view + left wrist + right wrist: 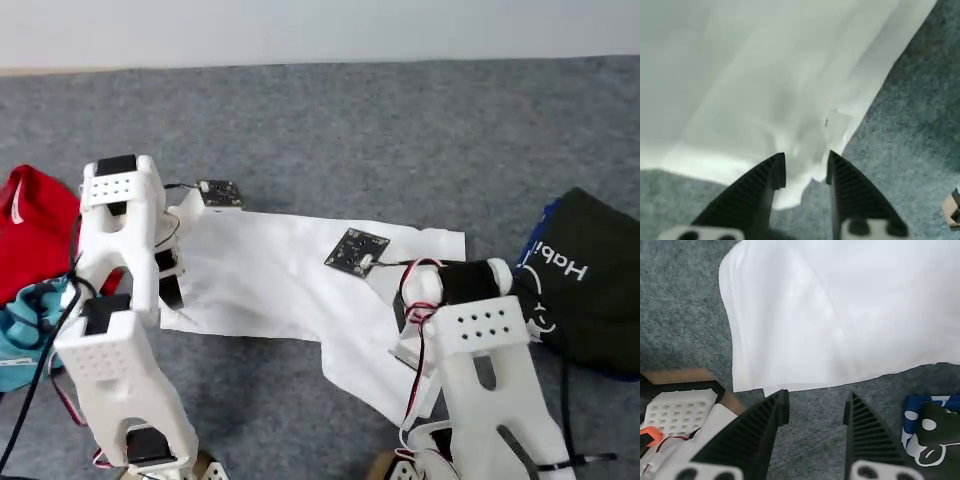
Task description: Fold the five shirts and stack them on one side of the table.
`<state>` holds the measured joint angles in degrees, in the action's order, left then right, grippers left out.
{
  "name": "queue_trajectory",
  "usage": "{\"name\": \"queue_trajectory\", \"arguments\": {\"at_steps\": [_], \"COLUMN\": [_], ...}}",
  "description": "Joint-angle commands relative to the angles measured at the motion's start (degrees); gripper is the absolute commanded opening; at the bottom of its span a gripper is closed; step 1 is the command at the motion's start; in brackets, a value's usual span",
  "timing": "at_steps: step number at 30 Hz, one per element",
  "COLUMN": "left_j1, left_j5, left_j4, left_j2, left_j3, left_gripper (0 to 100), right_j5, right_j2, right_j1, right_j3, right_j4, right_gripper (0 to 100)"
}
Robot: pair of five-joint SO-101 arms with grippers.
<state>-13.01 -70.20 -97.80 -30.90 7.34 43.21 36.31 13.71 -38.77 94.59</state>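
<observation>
A white shirt (290,275) lies spread flat on the grey carpeted table top (400,130), in the middle. My left gripper (805,170) is down at the shirt's left edge and is closing, with a bunched fold of the white shirt (765,75) lying between its fingers. In the high view the left gripper (170,285) is at the cloth's near-left corner. My right gripper (815,407) is open over bare carpet, just off an edge of the white shirt (850,315), with nothing between its fingers.
A red shirt (35,225) and a teal shirt (25,320) are heaped at the left edge. A black shirt on top of a blue shirt (585,280) lies folded at the right, close to the right gripper (935,435). The far carpet is free.
</observation>
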Motion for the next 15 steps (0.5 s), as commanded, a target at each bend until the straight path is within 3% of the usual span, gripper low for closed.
{"name": "queue_trajectory", "arguments": {"at_steps": [1, 3, 11, 15], "left_j1": [0.0, 0.62, 0.35, 0.79], "left_j5": [0.53, 0.44, 0.53, 0.44], "left_j4": [0.97, -0.44, -2.73, -2.81], "left_j2": [-0.97, -0.97, -0.26, 6.15], "left_j3": [0.31, 0.31, 1.27, -1.89], "left_gripper": [5, 0, 0, 0], "right_j5": [-1.05, -1.05, -1.14, -1.23], "right_j2": [-1.1, -1.36, -1.54, -1.54], "right_j1": [0.04, 0.04, 0.04, 0.04], "right_j3": [1.49, 1.49, 1.49, 1.49], "right_j4": [-0.92, -2.07, -6.11, -6.02], "right_gripper": [19.1, 19.1, 19.1, 19.1]}}
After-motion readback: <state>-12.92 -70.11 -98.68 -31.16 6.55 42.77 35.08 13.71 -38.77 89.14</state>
